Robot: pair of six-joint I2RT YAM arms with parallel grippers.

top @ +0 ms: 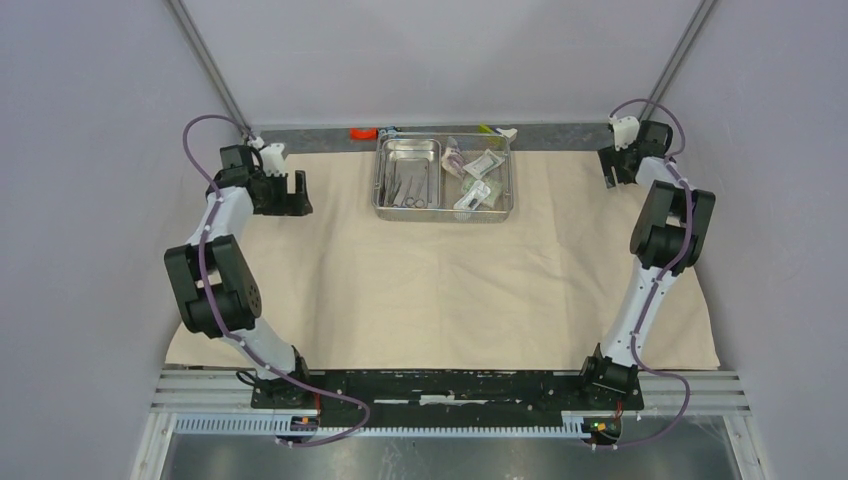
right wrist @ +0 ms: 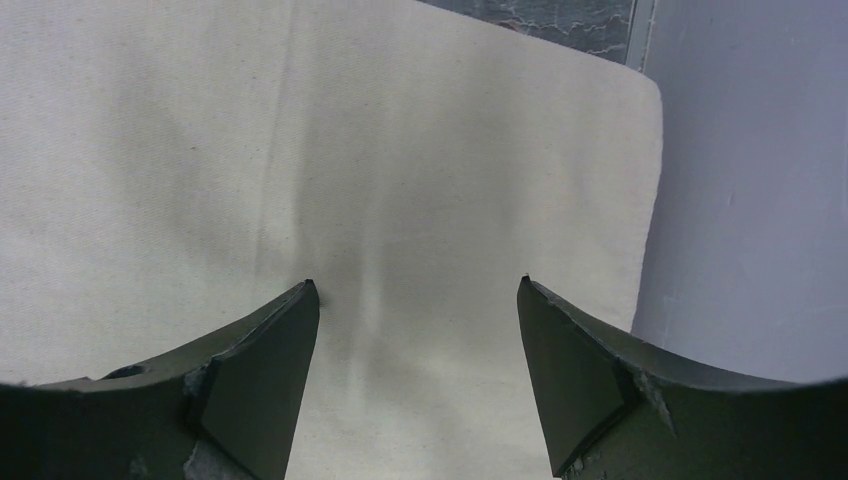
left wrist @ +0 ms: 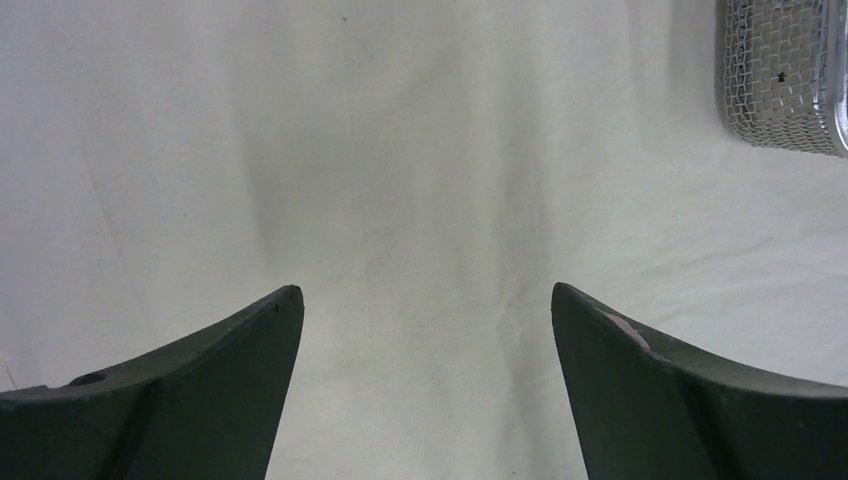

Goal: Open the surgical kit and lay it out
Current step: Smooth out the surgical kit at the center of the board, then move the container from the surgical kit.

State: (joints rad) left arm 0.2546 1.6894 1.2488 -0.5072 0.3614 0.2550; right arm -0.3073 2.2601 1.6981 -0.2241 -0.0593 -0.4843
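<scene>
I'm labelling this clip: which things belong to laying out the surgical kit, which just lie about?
Job: beige cloth wrap, steel tray, inner tray, metal instruments, sealed packets.
Lying about: orange piece, yellow-green and white object, both beyond the cloth's far edge.

There is one beige cloth wrap (top: 440, 290), one steel tray (top: 443, 214) and one smaller inner tray (top: 412, 149). Four sealed packets (top: 484, 160) show in the steel tray; the thin metal instruments (top: 408, 186) are too small to count. One orange piece (top: 362, 133) and two robot arms (top: 225, 270) are also in view.
</scene>
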